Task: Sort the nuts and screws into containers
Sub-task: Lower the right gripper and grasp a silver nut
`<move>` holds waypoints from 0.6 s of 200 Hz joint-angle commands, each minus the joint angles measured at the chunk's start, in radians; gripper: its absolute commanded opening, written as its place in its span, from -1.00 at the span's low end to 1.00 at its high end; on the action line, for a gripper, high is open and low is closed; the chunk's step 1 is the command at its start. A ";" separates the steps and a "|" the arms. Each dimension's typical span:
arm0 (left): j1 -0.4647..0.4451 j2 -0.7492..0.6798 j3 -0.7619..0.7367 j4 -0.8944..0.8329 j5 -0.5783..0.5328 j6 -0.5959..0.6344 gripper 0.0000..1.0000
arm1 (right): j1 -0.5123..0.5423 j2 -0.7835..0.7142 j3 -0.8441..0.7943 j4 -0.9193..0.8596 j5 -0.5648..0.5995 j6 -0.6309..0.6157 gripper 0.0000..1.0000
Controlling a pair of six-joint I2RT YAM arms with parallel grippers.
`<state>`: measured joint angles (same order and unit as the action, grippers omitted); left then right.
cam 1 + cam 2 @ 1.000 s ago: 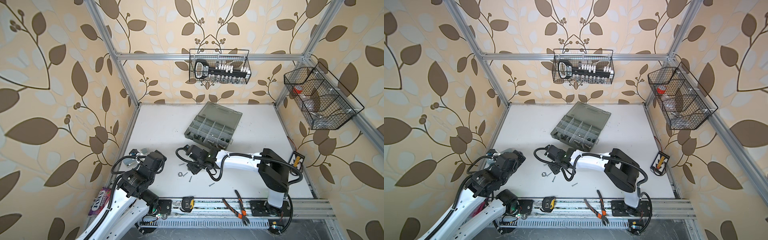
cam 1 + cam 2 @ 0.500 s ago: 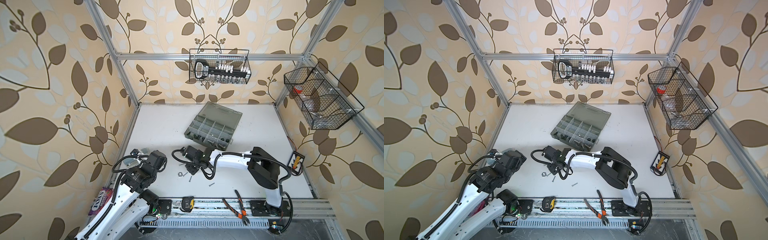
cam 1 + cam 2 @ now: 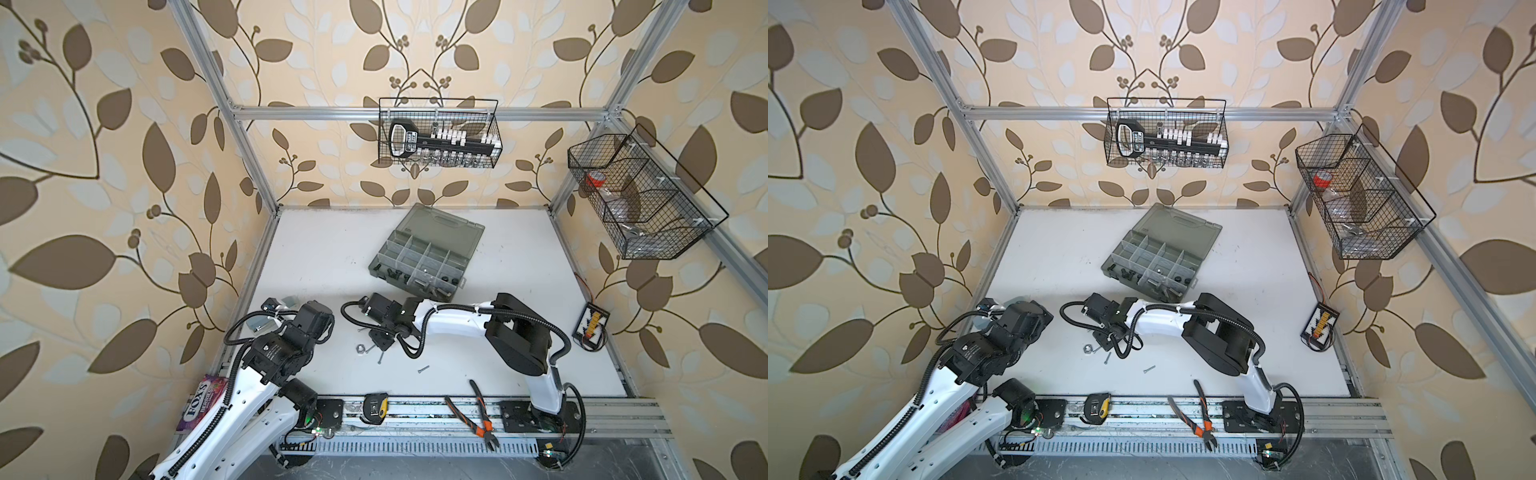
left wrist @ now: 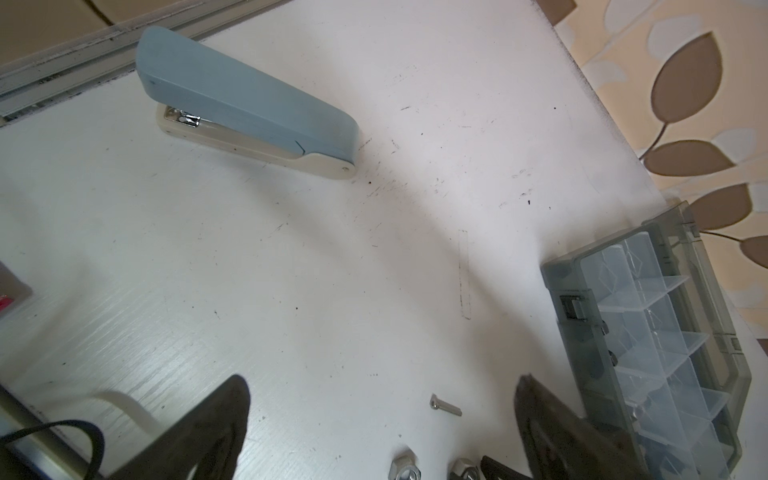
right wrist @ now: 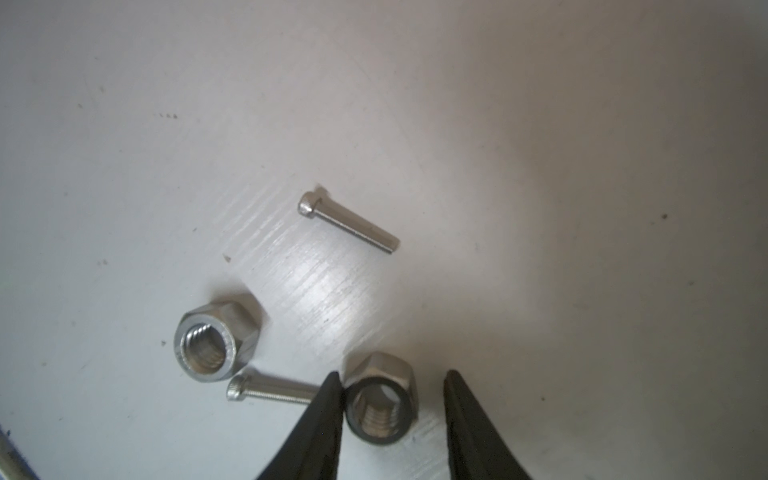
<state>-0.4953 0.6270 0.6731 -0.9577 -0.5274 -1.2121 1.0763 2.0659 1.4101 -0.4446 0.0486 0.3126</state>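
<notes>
On the tabletop (image 5: 540, 187), short of the box (image 3: 446, 228) | right hand (image 5: 391, 374) has been narrowed astride a silver nut (image 5: 380, 405), not yet clamped | left hand (image 4: 382, 380) gaping, empty | pickup judged imminent.

Leaf-patterned walls (image 3: 104, 166); scuffed white tabletop (image 3: 324, 257)

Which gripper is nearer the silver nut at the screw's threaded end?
Right. The right gripper straddles that nut, one fingertip against it. The left gripper hangs open off to the side, the nut outside its fingers.
</notes>
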 commanded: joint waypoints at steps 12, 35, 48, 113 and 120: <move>0.010 0.013 -0.006 -0.010 -0.023 -0.010 0.98 | 0.005 0.037 0.023 -0.017 0.016 -0.006 -0.31; 0.009 0.013 -0.004 -0.007 -0.025 -0.009 0.98 | 0.007 0.032 0.016 -0.020 0.013 -0.004 -0.31; 0.009 0.014 -0.004 -0.004 -0.025 -0.007 0.98 | 0.006 0.027 0.010 -0.020 0.013 -0.004 -0.31; 0.009 0.022 -0.001 0.000 -0.027 -0.007 0.98 | 0.013 0.023 -0.011 -0.039 0.058 -0.013 -0.34; 0.009 0.021 0.000 0.000 -0.027 -0.007 0.98 | 0.015 0.024 -0.013 -0.040 0.063 -0.015 -0.35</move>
<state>-0.4953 0.6449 0.6731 -0.9539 -0.5270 -1.2118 1.0801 2.0666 1.4101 -0.4465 0.0746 0.3088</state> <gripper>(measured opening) 0.989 0.329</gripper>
